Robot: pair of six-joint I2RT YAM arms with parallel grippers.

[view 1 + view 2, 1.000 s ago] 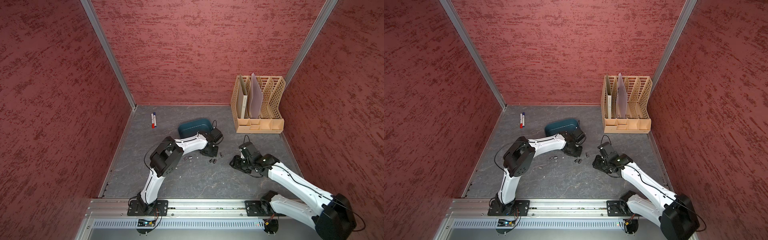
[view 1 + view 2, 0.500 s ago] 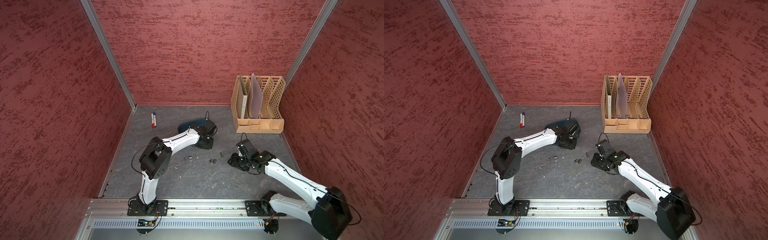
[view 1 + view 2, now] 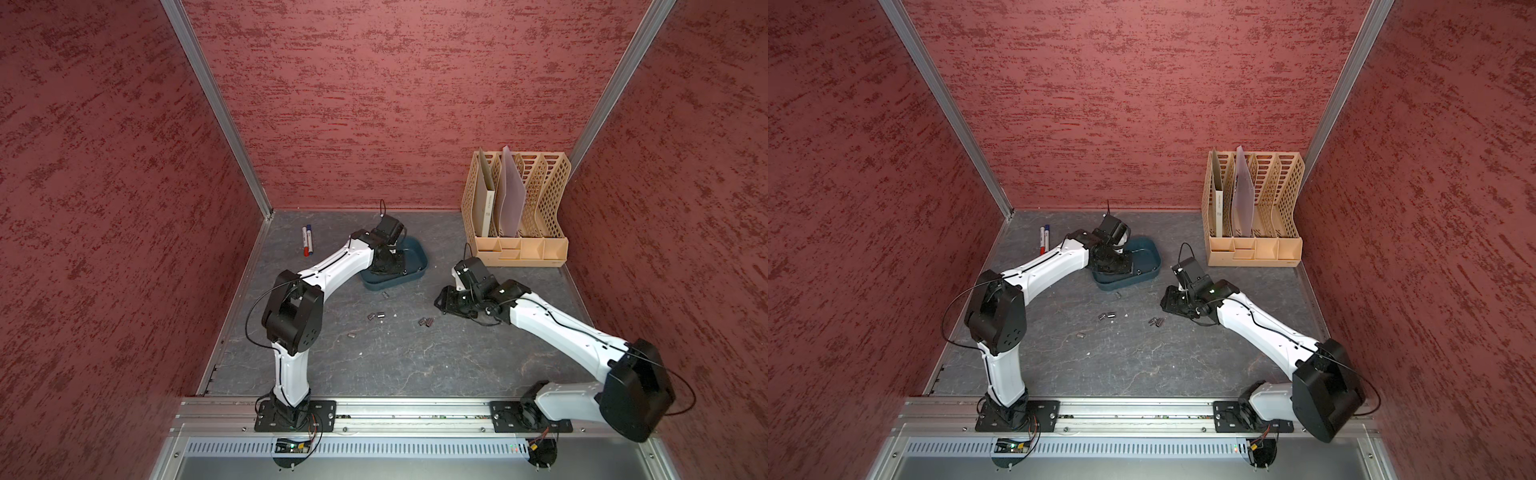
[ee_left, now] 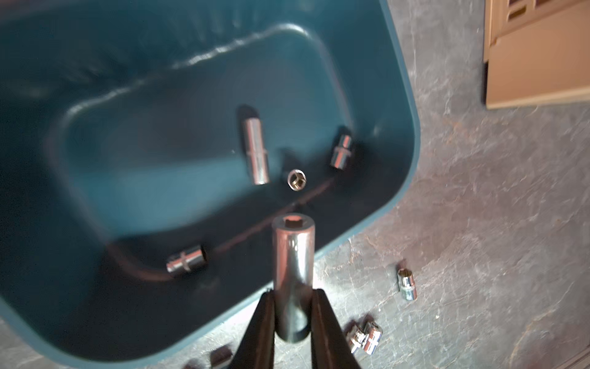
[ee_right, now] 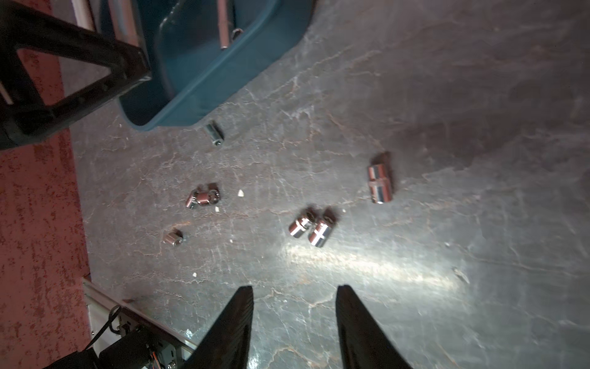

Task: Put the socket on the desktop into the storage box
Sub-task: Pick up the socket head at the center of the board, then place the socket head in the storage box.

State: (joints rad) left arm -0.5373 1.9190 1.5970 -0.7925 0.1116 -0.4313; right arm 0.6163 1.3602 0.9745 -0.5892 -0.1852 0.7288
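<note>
Nearest the camera, a metal rail (image 3: 395, 409) carries both arm bases at the front of the desk (image 3: 415, 365). Loose sockets (image 3: 376, 316) lie mid-desk in both top views. There is a lone socket (image 3: 352, 333), a touching pair, a second pair (image 3: 426, 321) side by side, and a single socket (image 3: 385, 295) just beside the box's front wall.

The right pincer (image 5: 295, 289) hangs low over bare desk near the second pair. Its jaws stand moderately apart with nothing between them. Its wrist view shows one more socket (image 5: 380, 182) lying on its own.

Farther back, the left pincer (image 4: 292, 294) is clamped on one end of a long socket (image 4: 293, 255), whose hex mouth juts out over the box (image 4: 412, 127). Four sockets already lie inside the box: a long one (image 4: 255, 150), a short one on end (image 4: 296, 179), another by the wall (image 4: 341, 151) and one near a corner (image 4: 186, 258).

Behind, two markers (image 3: 307, 240) lie near the left wall. A beige rack (image 3: 519, 249) holding folders stands in the far right corner.
</note>
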